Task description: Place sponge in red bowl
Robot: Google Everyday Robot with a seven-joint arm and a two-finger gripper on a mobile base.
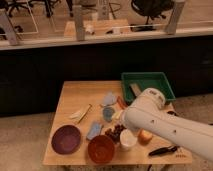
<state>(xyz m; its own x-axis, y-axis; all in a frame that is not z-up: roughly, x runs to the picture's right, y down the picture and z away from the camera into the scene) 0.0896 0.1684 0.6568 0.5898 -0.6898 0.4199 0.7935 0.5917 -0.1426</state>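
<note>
Near the front edge of the table [80, 95], the sponge [94, 130] lies flat on the wood, just behind and to the viewer's left of the red bowl [101, 149]. Whether their edges touch cannot be told. The red bowl stands upright at the table's front edge, its mouth uncovered from above. A purple bowl [65, 139] sits just beside it toward the front left corner, and a white cup [127, 140] is close on its other side. A dark red cluster [116, 132] lies between sponge and cup. Behind the sponge are a small blue cup [108, 114] and, farther back, a grey-blue cloth [109, 99]. Bare wood is left mainly along the rear left of the table. A green tray [150, 82] occupies the rear right corner. The white arm [160, 125] crosses the right half of the table, covering part of it, and runs off the lower right edge. An orange object [145, 136] and a black tool [162, 150] lie under its near side. The gripper is in view at the arm's other end, its fingers spread wide; the sponge is not in its hold.
</note>
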